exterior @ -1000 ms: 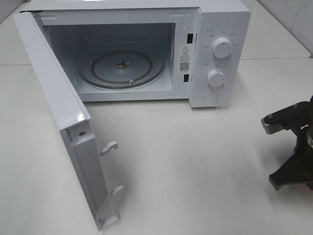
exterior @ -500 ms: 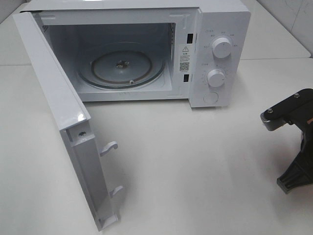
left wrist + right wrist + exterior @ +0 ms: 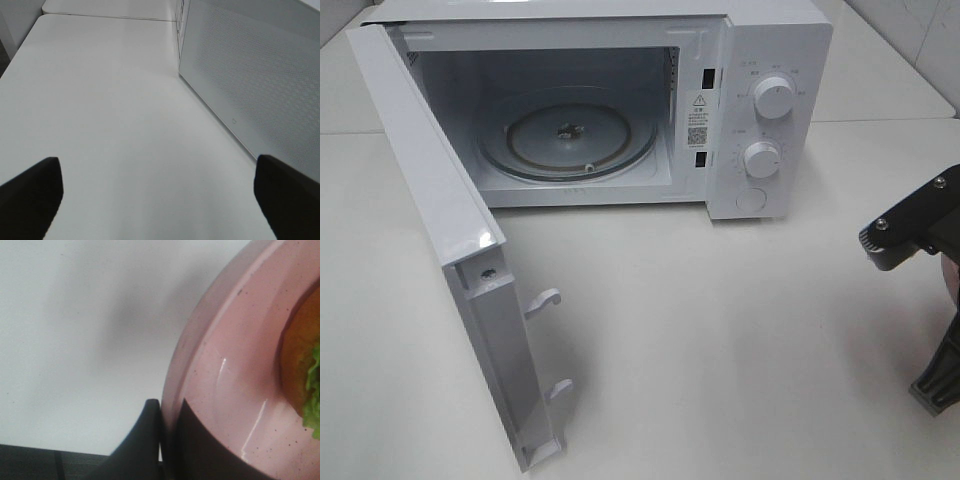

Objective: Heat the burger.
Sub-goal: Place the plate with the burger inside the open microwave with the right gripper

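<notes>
left wrist view has the left claw [image 3: 159, 200] wide and empty beside the open microwave door [image 3: 250, 75], the turntable [image 3: 568, 140] sits bare, and far right the right claw [image 3: 167, 435] pinches the pink plate [image 3: 235, 365] bearing the burger [image 3: 297, 360], so loading, closing and starting remain.

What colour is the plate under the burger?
Pink, with tiny dark speckles; the plate shows best in the right wrist view.

Right arm [image 3: 917, 228]: black angular bracket, grey rounded end, small silver screws. Left gripper [image 3: 159, 197]: two matte black blunt fingers [image 3: 30, 195]. Right gripper [image 3: 167, 440]: smooth black tapered fingers [image 3: 142, 440].
</notes>
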